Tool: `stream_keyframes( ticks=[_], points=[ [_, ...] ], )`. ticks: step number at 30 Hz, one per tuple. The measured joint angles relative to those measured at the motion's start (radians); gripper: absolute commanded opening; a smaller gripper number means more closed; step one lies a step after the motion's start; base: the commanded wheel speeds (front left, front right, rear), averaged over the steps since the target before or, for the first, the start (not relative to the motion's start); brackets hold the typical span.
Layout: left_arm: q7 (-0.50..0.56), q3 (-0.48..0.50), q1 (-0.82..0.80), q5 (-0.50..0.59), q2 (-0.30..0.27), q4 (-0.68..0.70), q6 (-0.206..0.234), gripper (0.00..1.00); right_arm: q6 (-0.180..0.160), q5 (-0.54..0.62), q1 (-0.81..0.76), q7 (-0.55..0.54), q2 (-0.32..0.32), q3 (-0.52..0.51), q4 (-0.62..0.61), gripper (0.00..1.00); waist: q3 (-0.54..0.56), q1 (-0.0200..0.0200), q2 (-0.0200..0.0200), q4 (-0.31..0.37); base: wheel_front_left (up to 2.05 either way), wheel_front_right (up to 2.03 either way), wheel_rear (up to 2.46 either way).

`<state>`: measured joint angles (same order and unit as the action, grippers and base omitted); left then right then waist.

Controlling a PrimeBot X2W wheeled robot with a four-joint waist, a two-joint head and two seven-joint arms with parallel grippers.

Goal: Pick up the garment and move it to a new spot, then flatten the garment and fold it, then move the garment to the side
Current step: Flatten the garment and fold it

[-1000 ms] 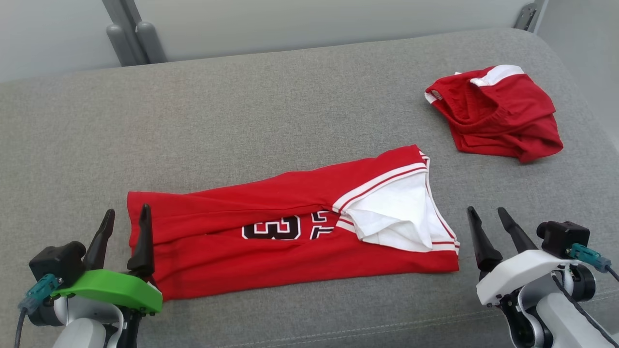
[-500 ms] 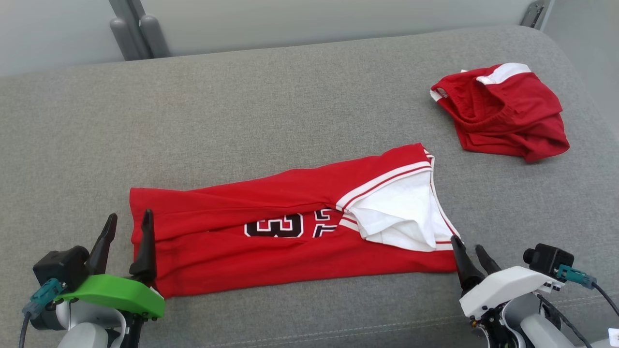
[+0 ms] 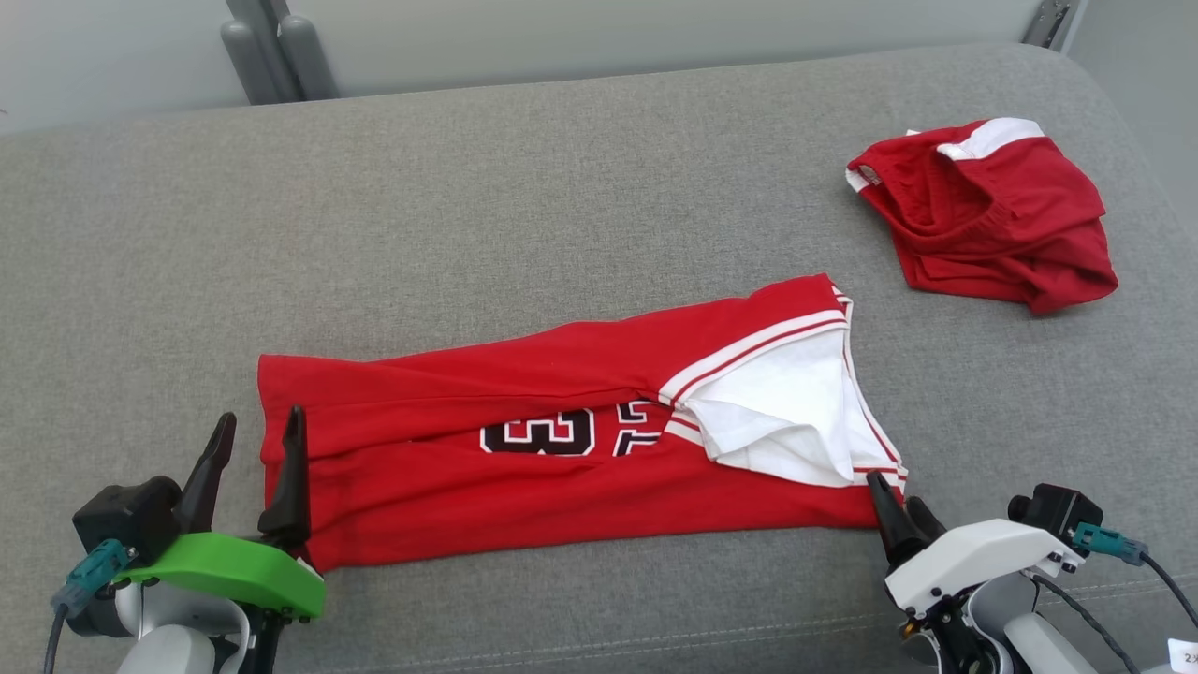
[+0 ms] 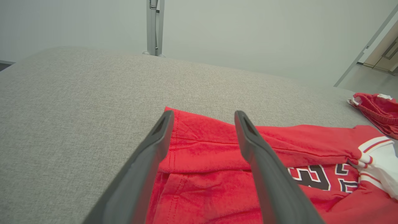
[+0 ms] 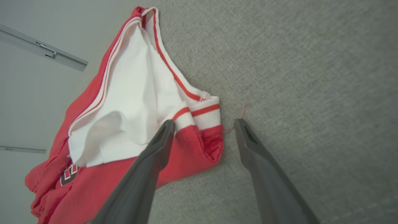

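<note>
A red jersey (image 3: 524, 449) with a black-and-white number and a white lining lies folded in a long strip on the grey cushion (image 3: 468, 206). My left gripper (image 3: 253, 459) stands open over the jersey's left end (image 4: 202, 146), one finger off the cloth and one above it. My right gripper (image 3: 894, 505) is open at the jersey's near right corner (image 5: 205, 130); that corner lies between its fingers, with nothing pinched.
A second red garment (image 3: 983, 211) with a white band lies crumpled at the back right, also seen as the red heap (image 4: 376, 110) in the left wrist view. Grey posts (image 3: 271, 51) stand behind the cushion. The cushion's front edge runs close below both grippers.
The right gripper has moved down and a little left from beside the jersey to its near right corner. The camera has shifted a little. The left gripper has held its place.
</note>
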<state>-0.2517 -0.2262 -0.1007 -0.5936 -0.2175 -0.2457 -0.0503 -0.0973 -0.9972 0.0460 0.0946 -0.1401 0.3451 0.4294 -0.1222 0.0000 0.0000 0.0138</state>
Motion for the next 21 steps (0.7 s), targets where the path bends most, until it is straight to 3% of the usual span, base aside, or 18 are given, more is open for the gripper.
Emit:
stream_keyframes(
  ticks=[4, 9, 14, 21],
  points=[
    [0.0, 0.0, 0.0, 0.002, 0.002, -0.003, -0.002, 1.0, 0.002, -0.001, 0.019, 0.0, 0.004, -0.002, 0.01, 1.0, -0.001, 0.0, 0.0, -0.006, 0.0, 0.0, 0.0],
    [0.0, -0.016, 0.0, 0.008, 0.009, -0.009, -0.012, 1.0, 0.031, -0.068, 0.023, 0.007, 0.034, -0.044, 0.014, 1.0, -0.001, 0.0, 0.0, -0.018, 0.0, 0.0, 0.0],
    [0.0, 0.002, 0.0, 0.008, 0.008, -0.013, -0.012, 1.0, 0.107, -0.144, 0.012, 0.009, 0.059, -0.056, 0.02, 1.0, -0.001, 0.0, 0.0, -0.026, 0.0, 0.0, 0.0],
    [0.0, 0.004, 0.0, 0.008, 0.008, -0.018, -0.016, 1.0, 0.144, -0.158, 0.007, 0.009, 0.061, -0.054, 0.05, 1.0, -0.004, 0.0, 0.0, -0.022, 0.0, 0.0, 0.0]
  ],
)
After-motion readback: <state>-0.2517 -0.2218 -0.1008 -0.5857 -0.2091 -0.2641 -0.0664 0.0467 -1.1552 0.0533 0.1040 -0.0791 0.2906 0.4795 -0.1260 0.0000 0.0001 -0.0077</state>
